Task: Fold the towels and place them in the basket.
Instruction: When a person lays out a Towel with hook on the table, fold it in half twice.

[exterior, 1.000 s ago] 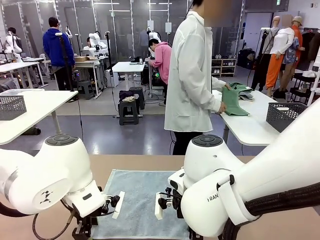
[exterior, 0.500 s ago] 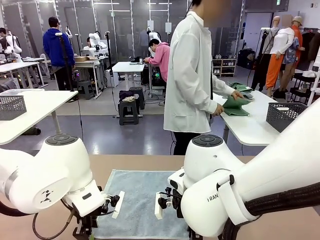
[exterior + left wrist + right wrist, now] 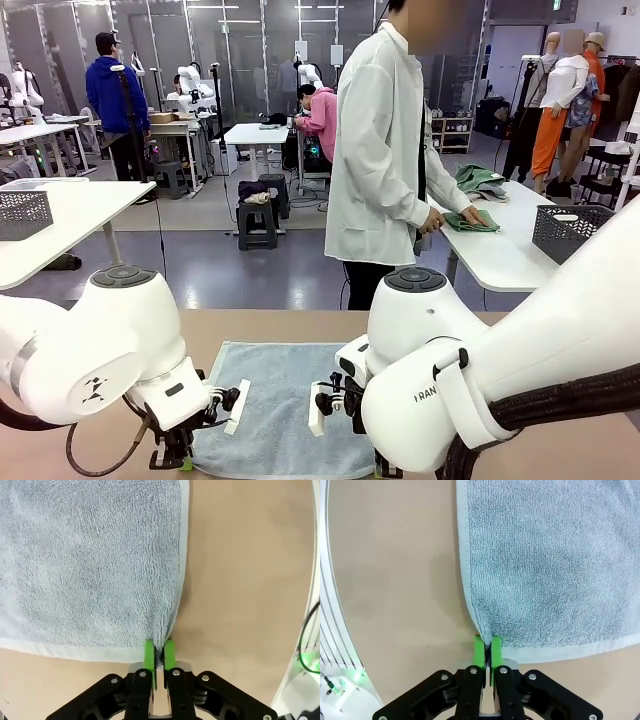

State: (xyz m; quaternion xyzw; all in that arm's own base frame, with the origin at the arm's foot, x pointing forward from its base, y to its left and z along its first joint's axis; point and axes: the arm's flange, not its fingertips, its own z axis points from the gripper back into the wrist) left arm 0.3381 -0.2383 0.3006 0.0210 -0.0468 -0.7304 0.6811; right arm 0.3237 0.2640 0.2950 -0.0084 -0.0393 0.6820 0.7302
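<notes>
A light blue-grey towel (image 3: 280, 400) lies flat on the tan table between my two arms. My left gripper (image 3: 159, 652) is shut on the towel (image 3: 95, 565) at a near corner, the cloth puckered up between its green pads (image 3: 149, 654). My right gripper (image 3: 486, 651) is likewise shut on the other near corner of the towel (image 3: 550, 565), hem pinched between its pads (image 3: 478, 651). In the front view both grippers sit low at the towel's near edge, largely hidden by the white arm housings. The basket is out of view on this table.
Bare tan tabletop (image 3: 245, 580) flanks the towel on both sides. A person in a white coat (image 3: 385, 160) stands across the aisle, facing another table (image 3: 500, 255) with green cloths (image 3: 470, 220) and a dark lattice bin (image 3: 570, 232).
Both grippers have closed on the towel's near corners. The person laid the green cloth down on the far table.
</notes>
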